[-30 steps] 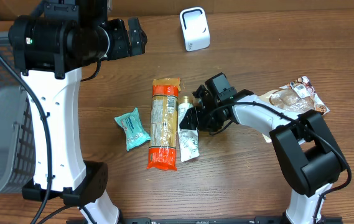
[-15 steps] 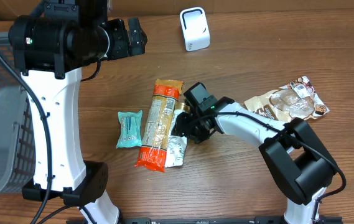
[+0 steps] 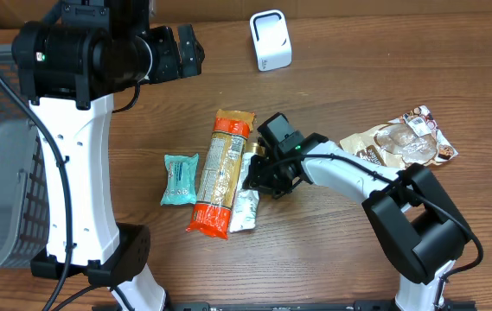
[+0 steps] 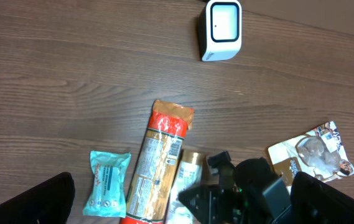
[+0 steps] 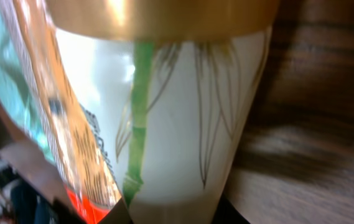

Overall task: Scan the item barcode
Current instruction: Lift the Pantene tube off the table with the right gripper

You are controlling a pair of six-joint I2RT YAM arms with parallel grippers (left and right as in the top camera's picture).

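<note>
Right tool (image 3: pixel 267 177) shifted slightly near frame centre, nudging orange pkt (image 3: pixel 217 183) left, now astride white tube (image 3: pixel 245 212), pinch unconfirmed; left tool (image 3: pixel 192 50) spread wide; scan pending.

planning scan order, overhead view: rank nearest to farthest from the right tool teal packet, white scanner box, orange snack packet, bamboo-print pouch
1. Gold-topped white bamboo-print pouch at the right tool.
2. Long orange snack packet, beside the pouch.
3. Small teal packet, past the orange one.
4. White scanner box, far back.

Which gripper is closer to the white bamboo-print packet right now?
Right. The right gripper is over the upper end of the white packet; the left gripper is well away, off to its far left.
</note>
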